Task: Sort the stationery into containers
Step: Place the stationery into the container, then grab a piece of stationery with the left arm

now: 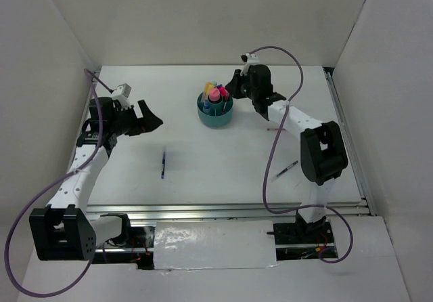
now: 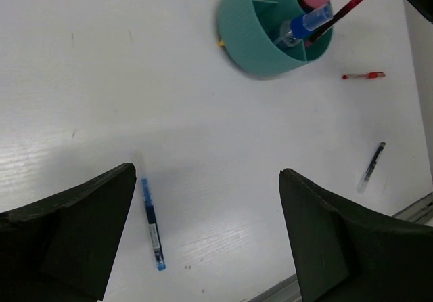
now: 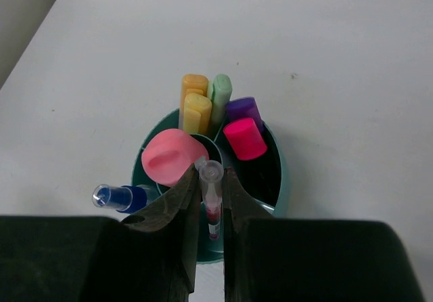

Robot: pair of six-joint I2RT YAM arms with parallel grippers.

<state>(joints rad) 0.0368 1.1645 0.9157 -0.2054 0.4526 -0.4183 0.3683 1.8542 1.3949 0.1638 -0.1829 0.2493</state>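
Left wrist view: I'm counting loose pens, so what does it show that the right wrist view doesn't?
Only left wrist: the open left gripper, and a blue pen, loose red pen and black pen on the table. Only right wrist: orange marker, green marker, purple marker in the teal organizer. Both: that organizer, the blue-capped bottle, and the held red pen in the shut right gripper.

Round teal holder (image 2: 260, 41) full of pens at the top, blue pen (image 2: 151, 223) lower left, short red pen (image 2: 363, 76) and black pen (image 2: 373, 165) at right, left gripper (image 2: 206, 173) spread wide along the bottom.
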